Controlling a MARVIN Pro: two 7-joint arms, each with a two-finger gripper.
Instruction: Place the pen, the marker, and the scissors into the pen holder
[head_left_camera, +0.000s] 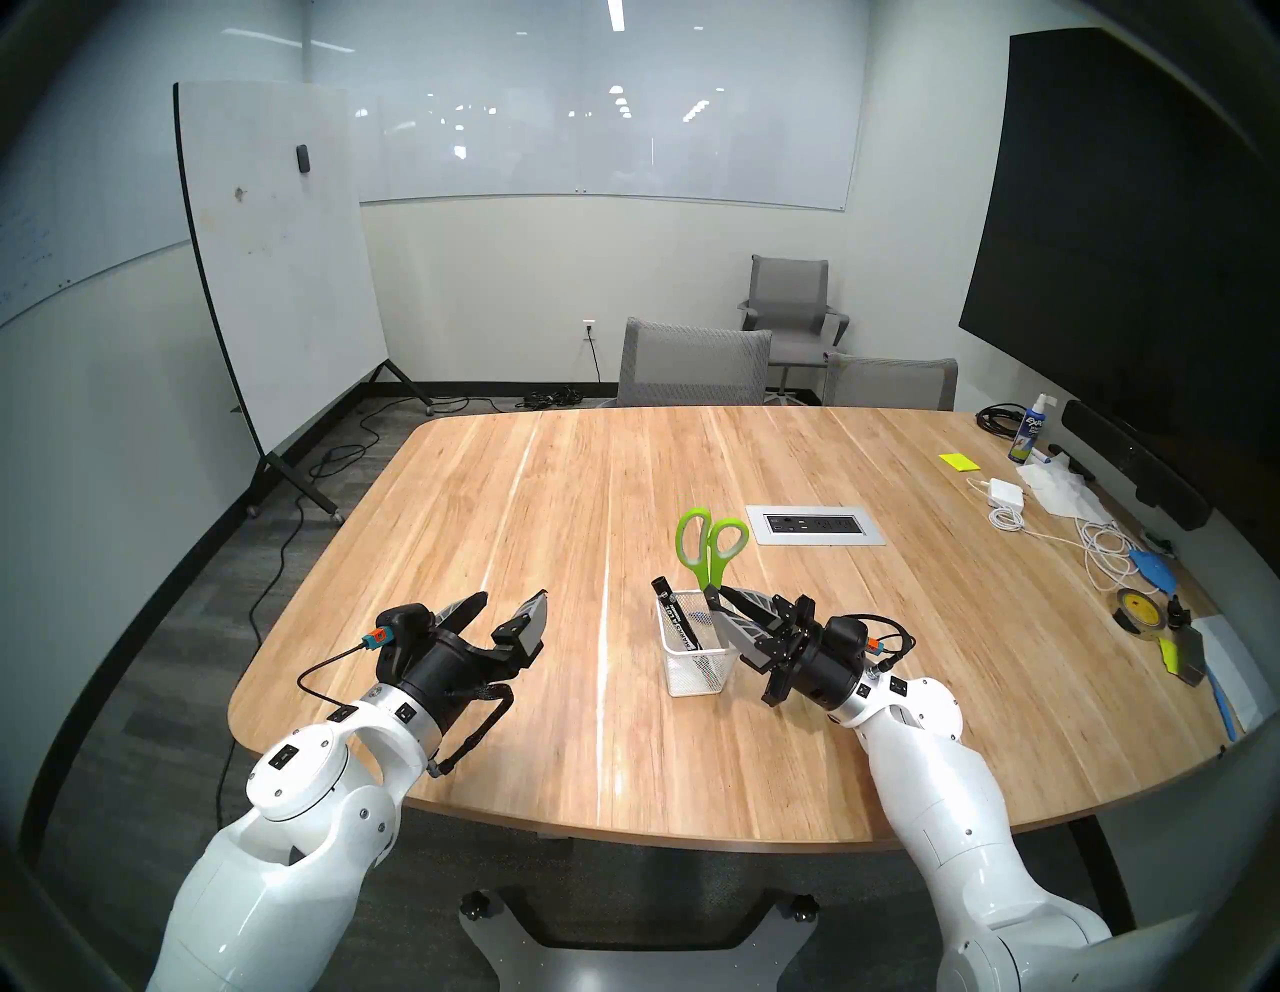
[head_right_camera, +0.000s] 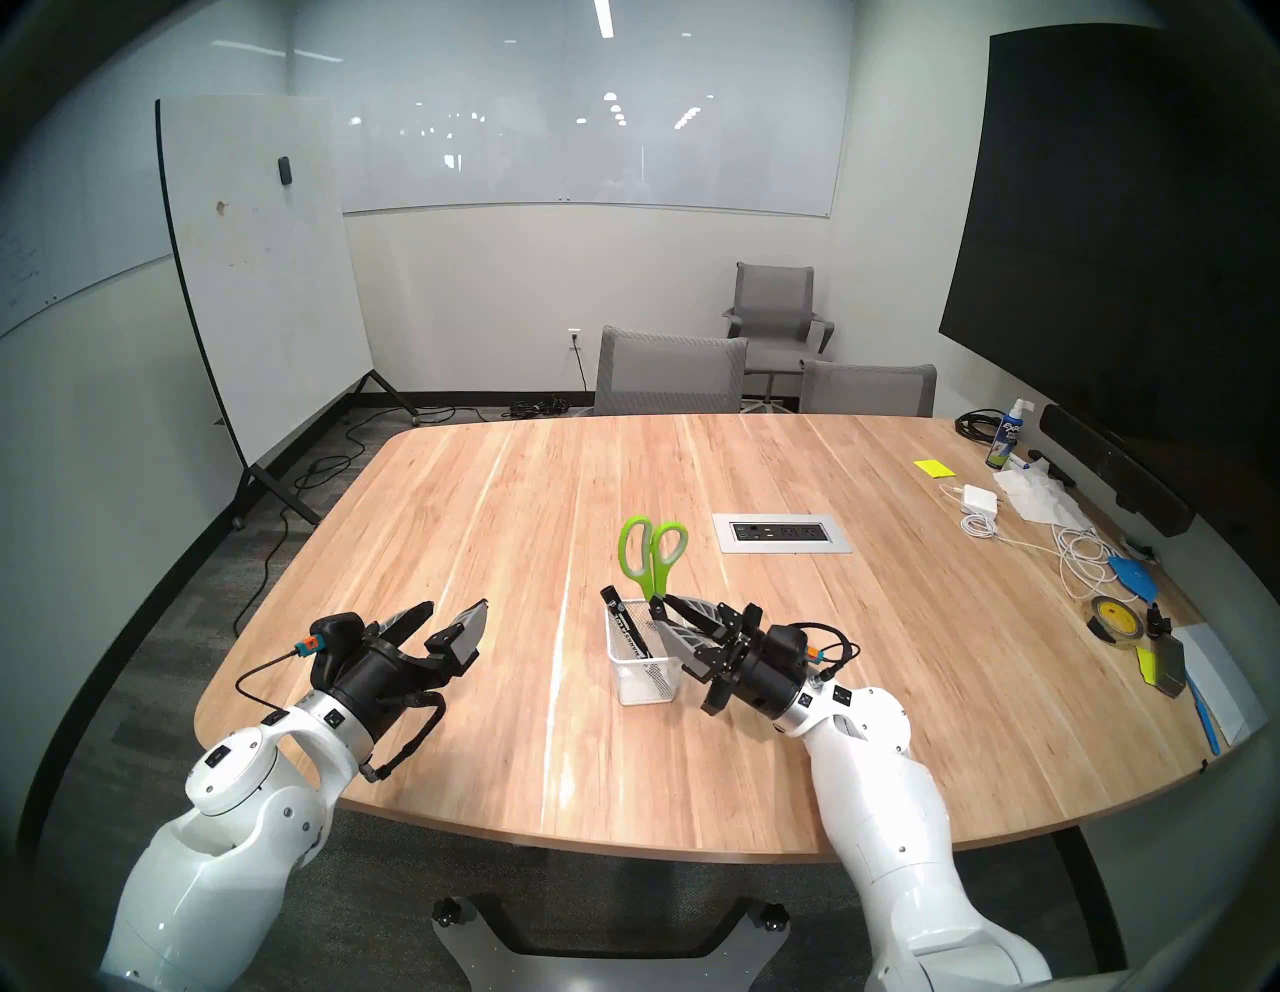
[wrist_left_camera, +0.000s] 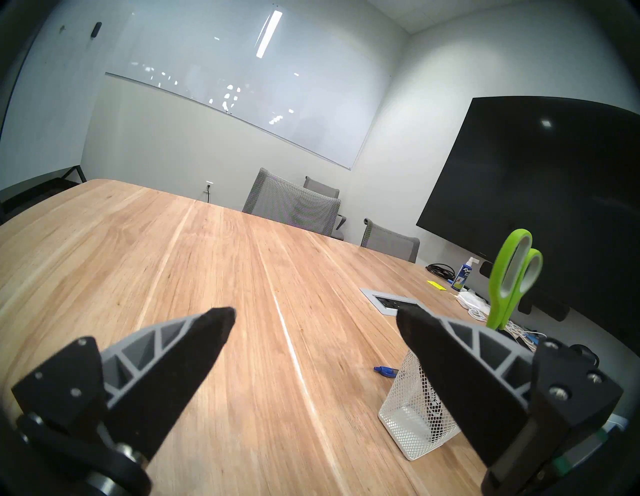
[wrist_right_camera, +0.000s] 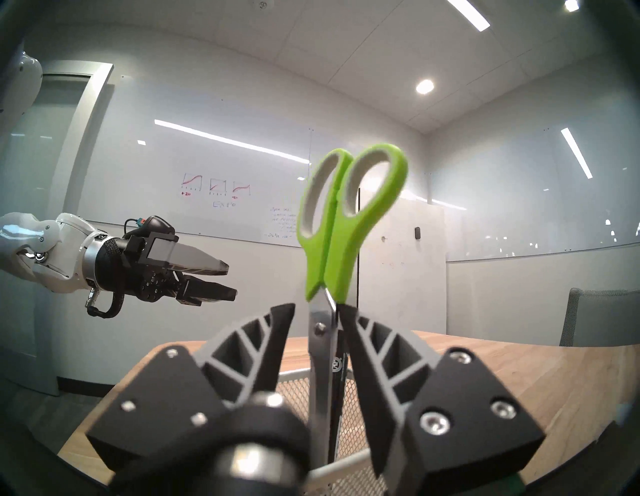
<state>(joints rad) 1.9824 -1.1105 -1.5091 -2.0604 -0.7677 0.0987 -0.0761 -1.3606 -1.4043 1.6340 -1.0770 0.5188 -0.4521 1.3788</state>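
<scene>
The white mesh pen holder (head_left_camera: 699, 668) (head_right_camera: 644, 682) (wrist_left_camera: 412, 415) stands on the table. The green-handled scissors (head_left_camera: 710, 547) (head_right_camera: 651, 554) (wrist_left_camera: 512, 277) (wrist_right_camera: 346, 214) stand in it, blades down. The black marker (head_left_camera: 672, 609) (head_right_camera: 627, 627) leans inside it. My right gripper (head_left_camera: 715, 601) (head_right_camera: 658, 609) (wrist_right_camera: 315, 310) straddles the blades at the pivot, nearly closed, with a gap at one finger. The blue end of the pen (wrist_left_camera: 384, 371) shows low beside the holder, apparently on the table. My left gripper (head_left_camera: 512, 596) (head_right_camera: 456, 605) (wrist_left_camera: 315, 313) (wrist_right_camera: 231, 281) hovers open and empty to the left.
A power outlet panel (head_left_camera: 816, 526) is set into the table beyond the holder. The right edge holds a spray bottle (head_left_camera: 1025, 429), charger cables (head_left_camera: 1101, 554) and a tape roll (head_left_camera: 1136, 609). Grey chairs (head_left_camera: 692, 367) stand at the far edge.
</scene>
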